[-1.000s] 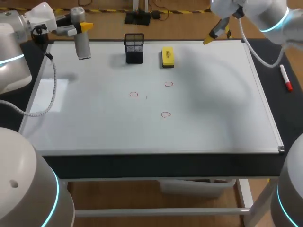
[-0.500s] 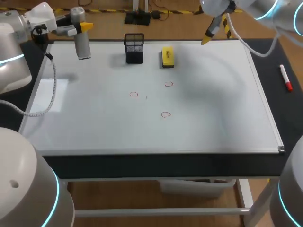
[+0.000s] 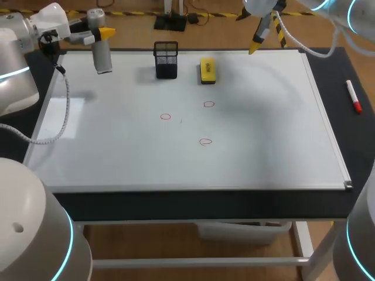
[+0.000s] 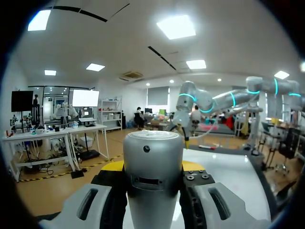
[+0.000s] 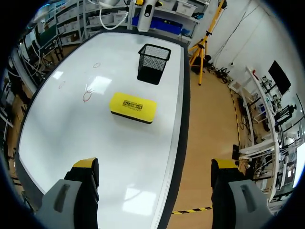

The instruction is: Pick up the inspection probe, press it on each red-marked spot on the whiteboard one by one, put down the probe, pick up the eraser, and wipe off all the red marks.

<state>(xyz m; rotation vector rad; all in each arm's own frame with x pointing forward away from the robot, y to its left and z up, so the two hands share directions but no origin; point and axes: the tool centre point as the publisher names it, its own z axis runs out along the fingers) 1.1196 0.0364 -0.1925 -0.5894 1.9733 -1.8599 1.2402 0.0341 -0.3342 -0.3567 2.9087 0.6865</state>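
A white whiteboard [image 3: 281,134] covers most of the tabletop, seen from above and behind the robot. Three small red-marked spots sit near its middle: one toward the left [image 3: 165,116], one further back and to the right [image 3: 208,104], and one nearer the front edge [image 3: 204,141].

Along the whiteboard's far edge stands a black mesh pen holder [image 3: 166,60]. Just to its right lies the yellow eraser [image 3: 207,70], flat on the board and apart from the holder.

The left gripper [image 3: 98,34] hangs above the far left corner of the whiteboard. It is clamped on the inspection probe [image 3: 103,58], a silver cylinder held upright with its lower end pointing down at the board. In the left wrist view, the dark fingers [image 4: 110,191] press against the probe from both sides.

The right gripper [image 5: 155,164] hovers over the far edge of the whiteboard, to the right of the eraser. Its two yellow-tipped fingers are spread wide with nothing between them, and the eraser lies ahead of it on the board.

A red marker pen [image 3: 353,96] lies on the dark tabletop beyond the whiteboard's right edge.
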